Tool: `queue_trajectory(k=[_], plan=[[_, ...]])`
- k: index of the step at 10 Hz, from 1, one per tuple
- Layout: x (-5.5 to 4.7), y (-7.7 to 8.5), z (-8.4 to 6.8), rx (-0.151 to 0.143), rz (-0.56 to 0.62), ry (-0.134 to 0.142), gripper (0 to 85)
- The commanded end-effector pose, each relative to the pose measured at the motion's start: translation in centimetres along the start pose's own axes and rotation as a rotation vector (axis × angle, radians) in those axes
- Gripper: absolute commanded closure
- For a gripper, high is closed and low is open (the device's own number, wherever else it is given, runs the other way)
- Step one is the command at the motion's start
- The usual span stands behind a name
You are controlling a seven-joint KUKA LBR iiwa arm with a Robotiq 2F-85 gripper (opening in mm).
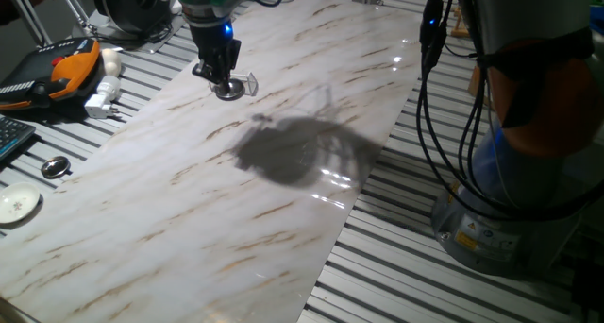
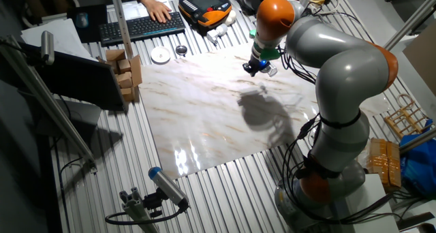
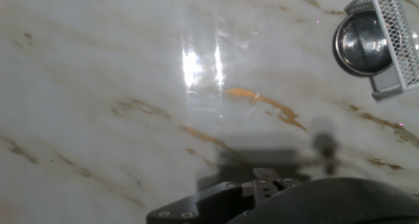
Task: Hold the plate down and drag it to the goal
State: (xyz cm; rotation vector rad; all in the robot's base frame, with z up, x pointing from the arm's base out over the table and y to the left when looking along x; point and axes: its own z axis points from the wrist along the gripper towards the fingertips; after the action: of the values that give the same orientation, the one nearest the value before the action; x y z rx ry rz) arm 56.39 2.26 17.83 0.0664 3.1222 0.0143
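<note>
plate (image 1: 229, 91) sits to the side of the gripper (image 1: 219, 76), touching the goal (image 1: 247, 80).

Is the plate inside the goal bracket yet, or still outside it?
Partly in. The plate sits at the clear goal, overlapping it; whether fully seated, cannot tell. The claw is not touching it.

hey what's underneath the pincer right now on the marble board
Only bare marble is under the pincer. The small silver plate sits off to the side, beside the clear plastic goal. The pincer is well above the board, not touching the plate.
</note>
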Motion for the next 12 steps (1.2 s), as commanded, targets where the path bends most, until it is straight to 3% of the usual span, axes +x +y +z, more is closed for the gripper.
queue_trajectory(k=[1,3,12], plan=[[0.02,-0.02,-0.04,0.0,0.0,0.002,85.0],[0.08,-0.06,-0.16,-0.019,0.006,0.007,85.0],[0.04,-0.11,-0.07,-0.007,0.002,-0.004,85.0]])
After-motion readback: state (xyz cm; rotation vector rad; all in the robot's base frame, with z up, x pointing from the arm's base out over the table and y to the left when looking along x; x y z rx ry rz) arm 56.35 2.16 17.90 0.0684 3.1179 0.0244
